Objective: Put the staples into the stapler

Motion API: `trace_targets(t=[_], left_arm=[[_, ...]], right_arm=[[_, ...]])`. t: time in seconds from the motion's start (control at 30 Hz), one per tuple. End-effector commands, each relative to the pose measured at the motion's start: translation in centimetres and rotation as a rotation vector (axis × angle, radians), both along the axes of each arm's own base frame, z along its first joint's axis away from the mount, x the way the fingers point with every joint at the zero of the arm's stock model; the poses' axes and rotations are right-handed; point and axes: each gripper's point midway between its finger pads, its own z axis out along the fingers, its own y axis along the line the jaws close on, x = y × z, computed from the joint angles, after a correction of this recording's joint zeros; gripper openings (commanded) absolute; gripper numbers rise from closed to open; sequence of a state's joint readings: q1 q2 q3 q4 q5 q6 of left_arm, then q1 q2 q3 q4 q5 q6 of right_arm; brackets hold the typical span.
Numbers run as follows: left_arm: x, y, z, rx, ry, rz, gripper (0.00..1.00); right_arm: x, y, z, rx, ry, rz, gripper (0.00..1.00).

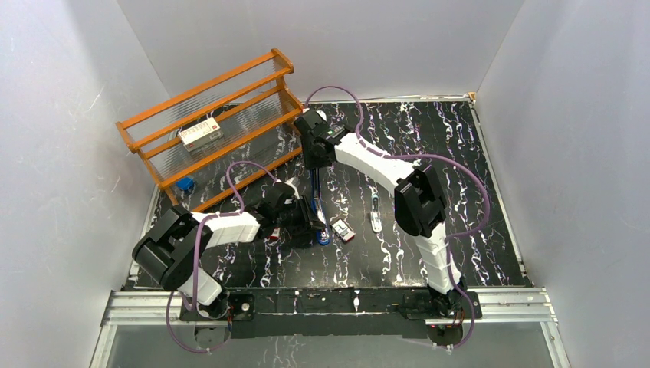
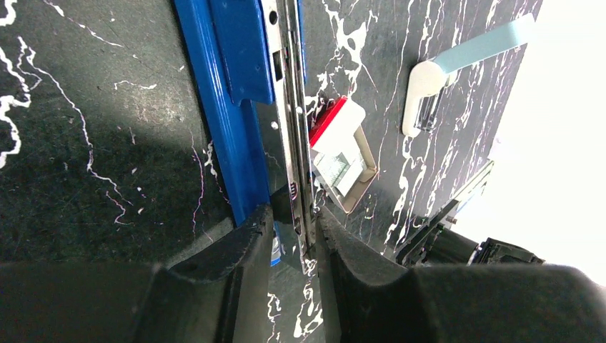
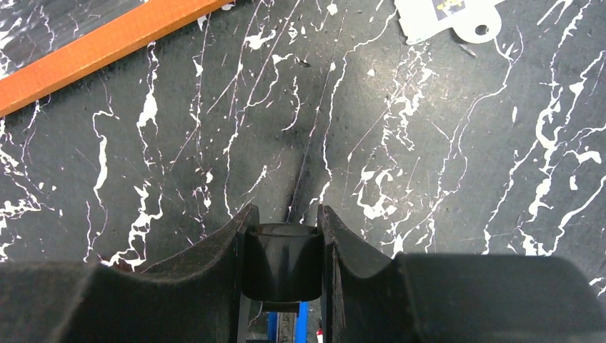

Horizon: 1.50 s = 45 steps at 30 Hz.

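Stapler point(image 2: 229, 86): lies open on the desk point(image 2: 86, 143), channel bared. We grip both ends, left end effector point(image 2: 293, 218) and right end effector point(image 3: 286, 211) each narrowed on it. Staples point(image 2: 341, 146): boxed, just beside. Step: steadying. Next, we judge: free one end effector to fetch a strip.

I'm running a robotics lab cell, not anyone's office. Plain pale walls point(image 1: 69, 115) box in three sides around a black, white-veined worktop point(image 1: 460, 253). Along its near edge runs an aluminium rail point(image 1: 521, 303) with the bases of both arms bolted to it: the left arm point(image 1: 222, 228) and the right arm point(image 1: 375, 165), each trailing purple cable point(image 1: 337, 87). An orange rack point(image 1: 222, 115) stands at the back left.
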State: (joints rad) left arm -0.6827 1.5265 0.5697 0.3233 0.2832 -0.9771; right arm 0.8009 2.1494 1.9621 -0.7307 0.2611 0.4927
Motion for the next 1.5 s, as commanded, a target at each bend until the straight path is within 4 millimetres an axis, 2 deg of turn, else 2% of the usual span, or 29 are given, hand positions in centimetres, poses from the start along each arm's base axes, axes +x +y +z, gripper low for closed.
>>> trace_targets(t=[0.0,0.23,0.47,0.6,0.83,1.07,1.17,1.3,1.33,1.4,1.47], left_arm=[[-2.9,1.5,-2.5,0.092,0.097,-0.064,0.25],[-3.1,1.7,-3.0,0.105,0.109,-0.073,0.26],[-3.0,1.7,-2.9,0.107,0.105,-0.073,0.28],[-2.7,1.6,-2.3,0.107,0.093,-0.072,0.33],[-1.5,1.2,-0.4,0.105,0.037,-0.07,0.51],[-0.7,1.1,1.1,0.1,-0.002,-0.063,0.6],[-0.5,0.8,2.3,0.069,-0.036,-0.067,0.63],[-0.1,0.9,4.8,0.031,-0.117,-0.062,0.68],[0.0,1.1,5.7,0.024,-0.147,-0.056,0.7],[0.1,1.9,6.8,0.035,-0.193,-0.035,0.72],[0.3,3.1,7.8,0.066,-0.242,-0.003,0.72]], right_arm=[[3.6,2.3,4.4,0.154,-0.124,0.0,0.4],[4.5,2.6,6.3,0.199,-0.155,0.01,0.59],[4.5,2.4,7.1,0.197,-0.173,0.027,0.68],[4.2,1.8,8.9,0.216,-0.206,0.027,0.7],[3.0,-0.4,12.9,0.269,-0.29,0.013,0.73],[0.7,-3.8,14.5,0.271,-0.329,-0.011,0.73],[-0.8,-5.4,14.1,0.245,-0.336,0.006,0.73],[-3.5,-7.8,12.2,0.202,-0.31,0.031,0.73],[-4.7,-8.3,10.9,0.194,-0.28,0.061,0.71],[-6.7,-9.2,9.8,0.185,-0.245,0.107,0.67],[-8.5,-10.5,7.8,0.151,-0.196,0.13,0.65]])
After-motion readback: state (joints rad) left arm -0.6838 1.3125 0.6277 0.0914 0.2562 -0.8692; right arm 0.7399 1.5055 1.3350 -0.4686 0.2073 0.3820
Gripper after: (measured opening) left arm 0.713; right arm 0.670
